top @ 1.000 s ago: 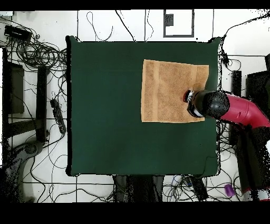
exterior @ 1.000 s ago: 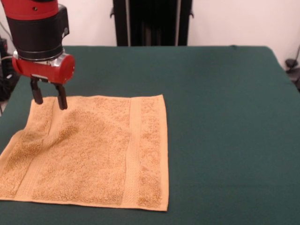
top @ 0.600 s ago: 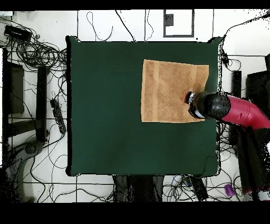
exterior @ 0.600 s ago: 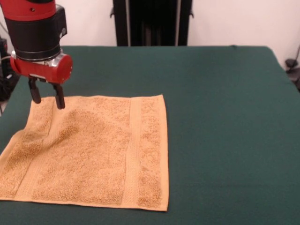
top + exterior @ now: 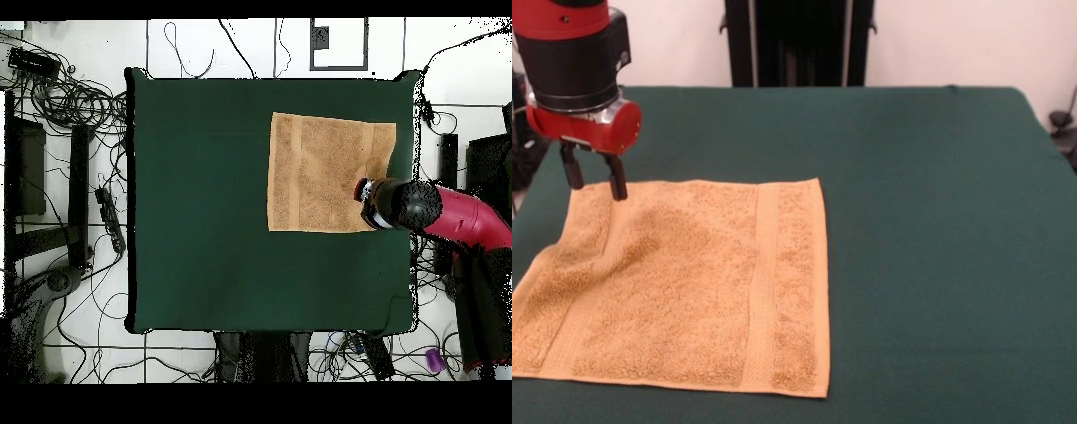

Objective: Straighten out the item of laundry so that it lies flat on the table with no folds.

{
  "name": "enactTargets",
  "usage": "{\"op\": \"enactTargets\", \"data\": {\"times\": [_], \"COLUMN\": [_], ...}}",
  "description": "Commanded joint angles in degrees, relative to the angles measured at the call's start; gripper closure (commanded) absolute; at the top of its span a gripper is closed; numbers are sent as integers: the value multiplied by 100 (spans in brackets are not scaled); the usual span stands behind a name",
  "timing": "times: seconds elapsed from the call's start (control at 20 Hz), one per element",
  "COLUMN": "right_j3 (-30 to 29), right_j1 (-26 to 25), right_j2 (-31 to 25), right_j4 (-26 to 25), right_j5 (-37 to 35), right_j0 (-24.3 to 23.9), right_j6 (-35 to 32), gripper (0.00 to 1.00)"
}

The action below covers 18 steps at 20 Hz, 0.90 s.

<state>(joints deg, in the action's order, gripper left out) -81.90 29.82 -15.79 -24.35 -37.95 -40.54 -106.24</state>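
Front and overhead views of a single moment. The towel (image 5: pixel 680 283) is shown spread on the green table (image 5: pixel 927 221), occupying the part of the cloth nearest one table corner; in the overhead view the same towel (image 5: pixel 328 172) is seen close to the table edge on the arm's side, with most of the table (image 5: pixel 200 200) bare beyond it. The gripper (image 5: pixel 593 179) is held just above the towel's far corner, over the corner closest to the arm. Its two dark fingers (image 5: pixel 617 181) are parted with a clear gap between them, and nothing is held; the tips appear to be just clear of the pile rather than pressed into it, though contact cannot be ruled out.

The relation of interest: almost the whole towel lies away from the gripper, spreading diagonally from the corner under it toward the opposite corner. A shallow ridge and a shaded hollow (image 5: pixel 631 252) are seen running from beneath the gripper along the woven band on that side, and the towel's outline narrows there, so that side is judged not yet fully flat. The other band (image 5: pixel 768 283) and the remaining edges are seen lying straight. Any further smoothing is therefore judged to call for a pull at this near corner, directed outward, away from the towel's centre and toward the table edge beside the arm (image 5: pixel 455 215).
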Motion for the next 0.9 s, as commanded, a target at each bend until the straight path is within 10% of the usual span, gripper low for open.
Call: {"op": "enactTargets", "data": {"times": [0.05,0.9], "right_j3": [-582,-367], "right_j1": [-425,-951], "right_j2": [-153,-194], "right_j4": [-14,-128], "right_j5": [312,685], "right_j0": [87,-25], "right_j6": [-162,-132], "gripper": [0,0]}}
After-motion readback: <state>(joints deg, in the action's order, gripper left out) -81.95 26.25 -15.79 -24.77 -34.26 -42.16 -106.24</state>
